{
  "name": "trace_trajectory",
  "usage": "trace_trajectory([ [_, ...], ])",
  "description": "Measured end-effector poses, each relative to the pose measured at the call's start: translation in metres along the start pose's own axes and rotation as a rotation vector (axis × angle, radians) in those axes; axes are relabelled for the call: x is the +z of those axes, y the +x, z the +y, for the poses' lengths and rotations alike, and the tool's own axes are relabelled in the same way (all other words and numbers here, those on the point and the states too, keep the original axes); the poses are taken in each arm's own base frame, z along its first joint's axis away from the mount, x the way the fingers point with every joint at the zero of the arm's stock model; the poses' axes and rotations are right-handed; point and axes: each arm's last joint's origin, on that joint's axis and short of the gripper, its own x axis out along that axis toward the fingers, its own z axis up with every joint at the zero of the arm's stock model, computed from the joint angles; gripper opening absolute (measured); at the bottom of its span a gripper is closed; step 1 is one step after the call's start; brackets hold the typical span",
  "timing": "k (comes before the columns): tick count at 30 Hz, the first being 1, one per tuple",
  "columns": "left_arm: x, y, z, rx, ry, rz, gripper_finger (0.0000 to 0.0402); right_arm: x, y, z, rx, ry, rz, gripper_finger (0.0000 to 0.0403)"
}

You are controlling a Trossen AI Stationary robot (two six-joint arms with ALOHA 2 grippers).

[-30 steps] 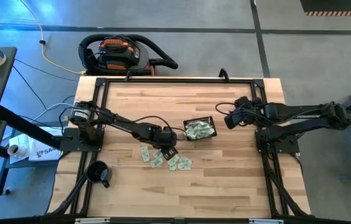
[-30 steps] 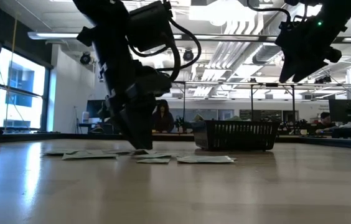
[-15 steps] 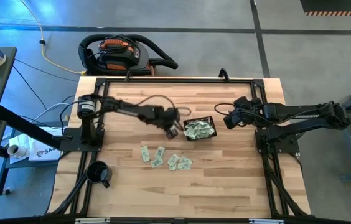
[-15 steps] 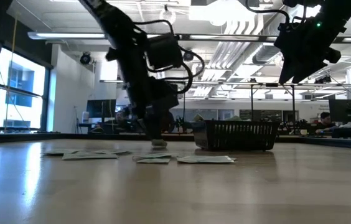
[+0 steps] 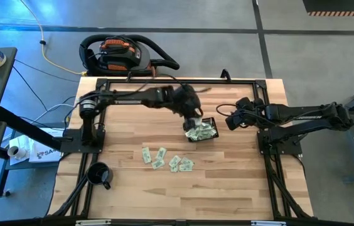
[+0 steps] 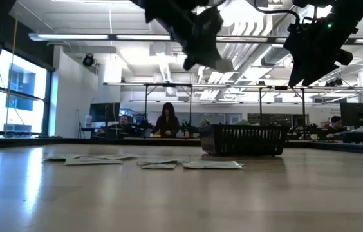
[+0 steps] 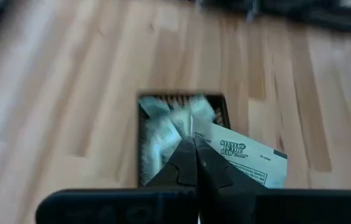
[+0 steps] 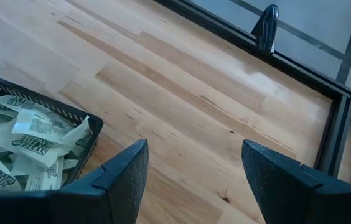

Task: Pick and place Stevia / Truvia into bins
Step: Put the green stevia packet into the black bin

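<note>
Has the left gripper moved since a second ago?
Yes. In the high view the left gripper has swung away from the loose sachets and now hangs over the black basket, shut on a sachet.
</note>
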Motion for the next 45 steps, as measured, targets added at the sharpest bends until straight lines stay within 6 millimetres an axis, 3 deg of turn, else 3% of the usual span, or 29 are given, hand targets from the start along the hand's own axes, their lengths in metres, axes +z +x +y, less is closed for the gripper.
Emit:
trace_trajectory([
  [4, -0.016, 0.039, 0.001, -0.018, -0.013, 0.069, 0.004, 0.0, 0.0, 0.0, -0.013, 0.0, -0.013, 0.0249],
  [7, -0.026, 0.058, 0.001, 0.02, -0.034, 0.099, 0.0107, 0.0, 0.0, -0.001, -0.015, -0.001, -0.014, 0.0249],
  [10, -0.028, 0.061, -0.004, 0.054, -0.039, 0.11, 0.0182, 0.0, 0.0, -0.001, -0.015, -0.004, -0.008, 0.0249],
  [12, -0.027, 0.054, -0.005, 0.058, -0.034, 0.133, 0.0228, 0.0, 0.0, -0.001, -0.01, -0.005, -0.001, 0.0249],
  [15, -0.024, 0.026, -0.007, 0.04, -0.051, 0.245, 0.0278, -0.001, 0.0, -0.001, -0.008, -0.009, 0.009, 0.0249],
  [19, -0.036, -0.016, -0.016, 0.042, -0.031, 0.491, 0.0302, -0.001, 0.0, -0.001, -0.009, -0.018, 0.01, 0.0249],
  [22, -0.059, -0.024, -0.027, 0.02, 0.039, 0.654, 0.0281, -0.001, 0.0, -0.002, -0.024, -0.034, -0.003, 0.0249],
  [25, -0.086, -0.028, -0.039, -0.006, 0.081, 0.775, 0.0232, 0.0, 0.0, -0.002, -0.034, -0.047, -0.013, 0.0249],
  [29, -0.126, -0.023, -0.056, -0.034, 0.067, 0.878, 0.0135, 0.0, 0.0, -0.002, -0.034, -0.05, -0.012, 0.0249],
  [33, -0.147, -0.022, -0.072, -0.063, -0.01, 0.841, 0.0027, -0.001, 0.0, -0.002, -0.032, -0.052, -0.01, 0.0249],
  [40, -0.178, -0.011, -0.082, -0.1, -0.154, 0.834, 0.0053, -0.001, 0.0, -0.002, -0.035, -0.071, -0.01, 0.0249],
  [45, -0.201, -0.004, -0.081, -0.117, -0.166, 0.836, 0.0021, -0.001, 0.0, -0.002, -0.035, -0.075, -0.01, 0.0249],
])
